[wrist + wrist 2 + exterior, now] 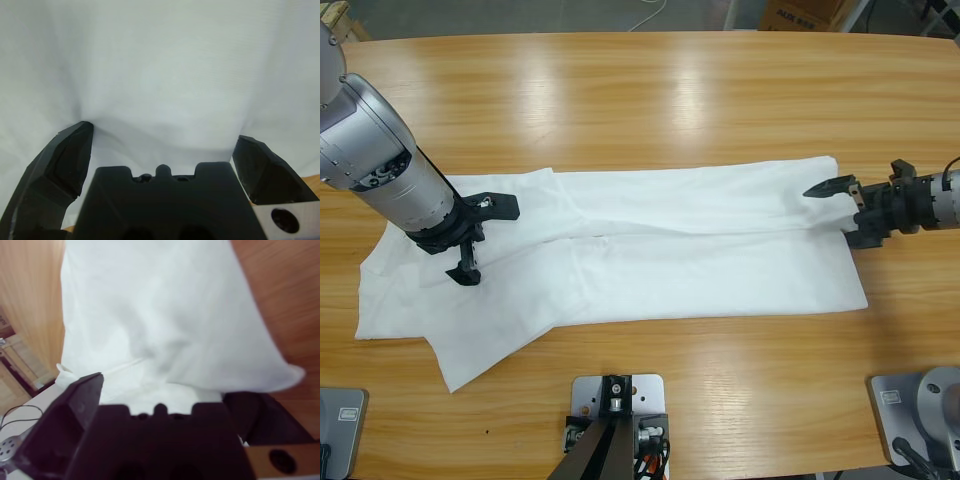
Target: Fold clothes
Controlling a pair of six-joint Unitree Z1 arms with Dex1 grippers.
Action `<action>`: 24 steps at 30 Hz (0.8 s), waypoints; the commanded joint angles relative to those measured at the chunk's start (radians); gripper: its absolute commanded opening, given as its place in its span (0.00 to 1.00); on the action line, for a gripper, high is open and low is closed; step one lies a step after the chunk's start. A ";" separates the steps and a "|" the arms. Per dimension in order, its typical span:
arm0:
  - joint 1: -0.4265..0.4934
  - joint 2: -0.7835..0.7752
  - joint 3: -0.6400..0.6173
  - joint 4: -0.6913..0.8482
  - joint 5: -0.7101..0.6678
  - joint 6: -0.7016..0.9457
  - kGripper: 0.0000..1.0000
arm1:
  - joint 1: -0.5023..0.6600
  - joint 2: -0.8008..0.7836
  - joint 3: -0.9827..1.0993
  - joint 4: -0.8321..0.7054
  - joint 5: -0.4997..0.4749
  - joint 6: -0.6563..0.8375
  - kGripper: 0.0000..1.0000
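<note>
The clothes are one white T-shirt (670,250) lying flat along the wooden table (670,90), folded lengthwise into a long band, with a loose flap at its lower left. My left gripper (488,242) stands open on the shirt's left end; its wrist view shows white cloth (160,65) filling the space ahead of the left gripper (162,135). My right gripper (832,215) is open at the shirt's right end, one jaw over the cloth and one at the edge. In the right wrist view, a cloth fold (165,340) lies just ahead of the right gripper (170,390).
Bare table surface runs behind the shirt and along the front edge. A cardboard box (800,12) and a white cable (650,12) lie on the floor beyond the far edge.
</note>
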 commanded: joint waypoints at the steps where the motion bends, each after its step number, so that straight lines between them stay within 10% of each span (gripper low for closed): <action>1: -0.007 0.142 0.075 0.006 -0.028 -0.020 1.00 | 0.017 0.094 0.047 -0.019 0.015 -0.006 0.72; 7: -0.007 0.139 0.075 0.006 -0.028 -0.020 1.00 | 0.033 0.116 0.061 -0.062 0.027 -0.013 0.51; 13: -0.007 0.141 0.073 0.006 -0.028 -0.020 1.00 | 0.033 0.080 0.067 -0.088 0.020 -0.015 0.00; 24: -0.007 0.142 0.064 0.006 -0.050 -0.020 1.00 | 0.033 0.020 0.110 -0.172 -0.037 -0.057 0.00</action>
